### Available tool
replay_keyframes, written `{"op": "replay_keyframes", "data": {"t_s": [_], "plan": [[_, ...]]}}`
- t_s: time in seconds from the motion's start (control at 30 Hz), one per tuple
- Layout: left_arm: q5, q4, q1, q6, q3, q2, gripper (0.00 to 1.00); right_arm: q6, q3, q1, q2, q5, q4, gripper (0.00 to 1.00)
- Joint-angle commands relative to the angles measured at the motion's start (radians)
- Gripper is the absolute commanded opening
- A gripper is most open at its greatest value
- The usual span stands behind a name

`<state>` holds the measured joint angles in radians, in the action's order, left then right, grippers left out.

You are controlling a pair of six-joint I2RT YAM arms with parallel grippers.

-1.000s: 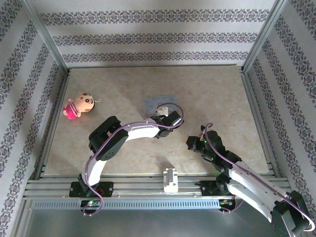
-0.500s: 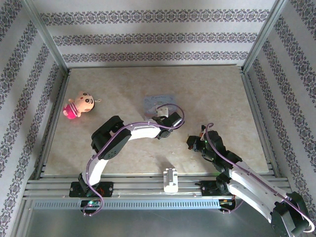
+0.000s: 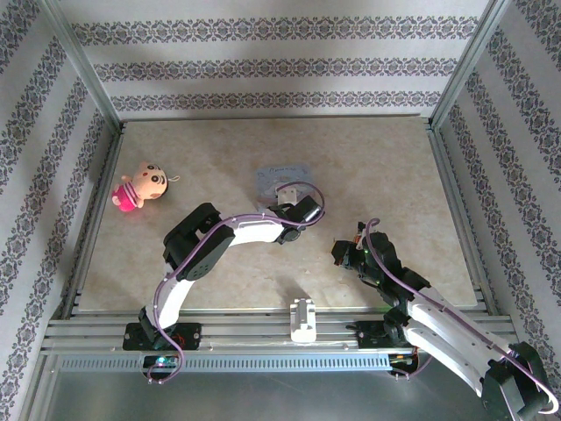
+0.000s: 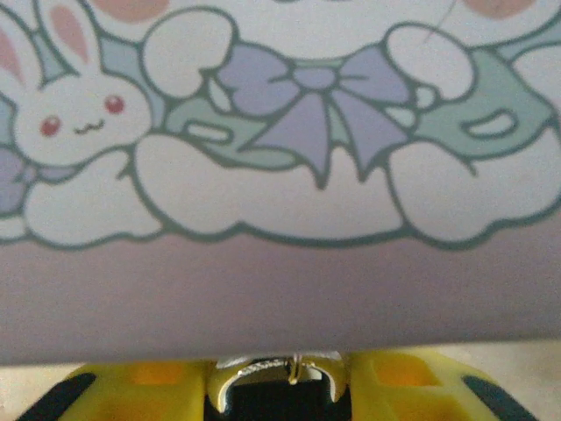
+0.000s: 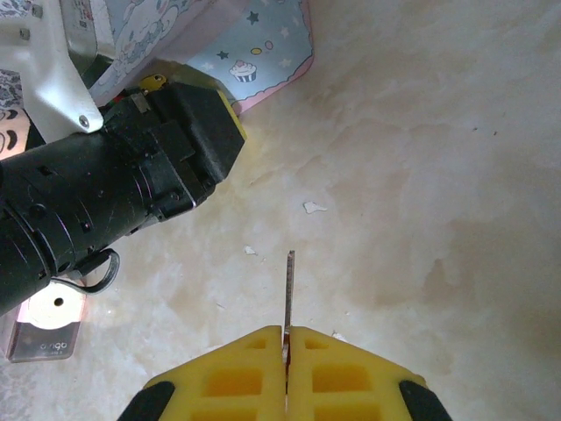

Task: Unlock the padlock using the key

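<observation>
Pinching the key (image 5: 288, 285) edge-on, my right gripper (image 5: 286, 338) presses its yellow fingers together on the thin blade, whose tip juts out over the beige table (image 5: 438, 175). My left gripper (image 4: 280, 386) sits close against the printed side of the pale-blue cartoon tin (image 4: 289, 289) — between its yellow pads (image 4: 140, 381) sits the padlock (image 4: 254, 375), silver shackle towards the tin, the jaws closed on it. Seen from above, the left gripper meets the tin's near edge at mid-table; the right gripper hovers near, to its right and apart. A pink doll (image 3: 138, 186) lies far left — a white block (image 3: 303, 318) rests on the front rail.
</observation>
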<state>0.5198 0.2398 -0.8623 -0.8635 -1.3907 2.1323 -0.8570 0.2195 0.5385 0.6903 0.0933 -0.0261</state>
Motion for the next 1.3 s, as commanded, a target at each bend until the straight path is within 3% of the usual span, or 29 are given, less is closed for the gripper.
{"op": "replay_keyframes", "data": {"t_s": [0.0, 0.17, 0.33, 0.83, 1.27], "plan": [[-0.008, -0.046, 0.011, 0.027, -0.022, 0.014, 0.23, 0.006, -0.011, -0.009, -0.010, -0.010, 0.018, 0.00], [-0.033, -0.014, 0.011, 0.010, -0.028, 0.001, 0.10, -0.003, -0.033, -0.003, 0.004, 0.002, 0.051, 0.00], [-0.065, 0.073, 0.011, -0.086, -0.040, -0.024, 0.03, -0.006, -0.067, 0.000, 0.022, 0.023, 0.109, 0.00], [-0.300, 0.210, 0.009, -0.358, -0.020, -0.114, 0.00, 0.100, -0.055, 0.005, 0.175, 0.114, 0.254, 0.00], [-0.459, 0.121, 0.035, -0.336, -0.035, -0.103, 0.01, 0.231, -0.035, -0.020, 0.440, 0.269, 0.571, 0.00]]}}
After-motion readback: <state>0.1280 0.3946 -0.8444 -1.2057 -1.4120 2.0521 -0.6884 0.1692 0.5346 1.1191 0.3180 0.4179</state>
